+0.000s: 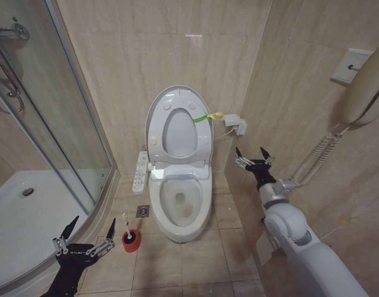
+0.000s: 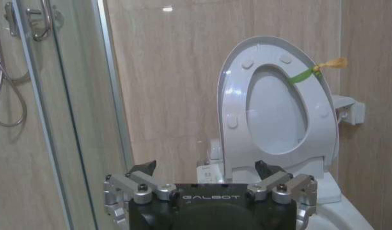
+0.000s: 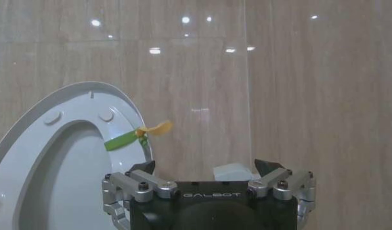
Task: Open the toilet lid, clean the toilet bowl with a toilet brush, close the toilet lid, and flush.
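The toilet lid (image 1: 153, 120) stands raised against the back wall together with the seat ring, and the toilet bowl (image 1: 180, 204) is open to view with water at its bottom. Opening is judged done; fetching the brush is the step in hand.

The left gripper (image 1: 84, 238) is held level well above the floor beside the shower tray (image 1: 28, 210), jaws spread and empty. The toilet brush (image 1: 125, 226) stands in its red holder (image 1: 131, 241) well below the inner fingertip, on the toilet side of the jaws and slightly ahead of them, not touching. Its thin white handle rises near upright out of the cup, leaning a little back toward the jaws, so its long axis runs floor to ceiling and its free end points up.

The right gripper (image 1: 252, 162) hovers higher, out beside the raised lid near the side wall, jaws likewise released and holding nothing. It sits well apart from the brush, across the bowl.

The left arm is plainly the nearer. In my judgement the grasp calls for lowering the gripper a good way and shifting it sideways to bring the upright handle between the spread jaws.
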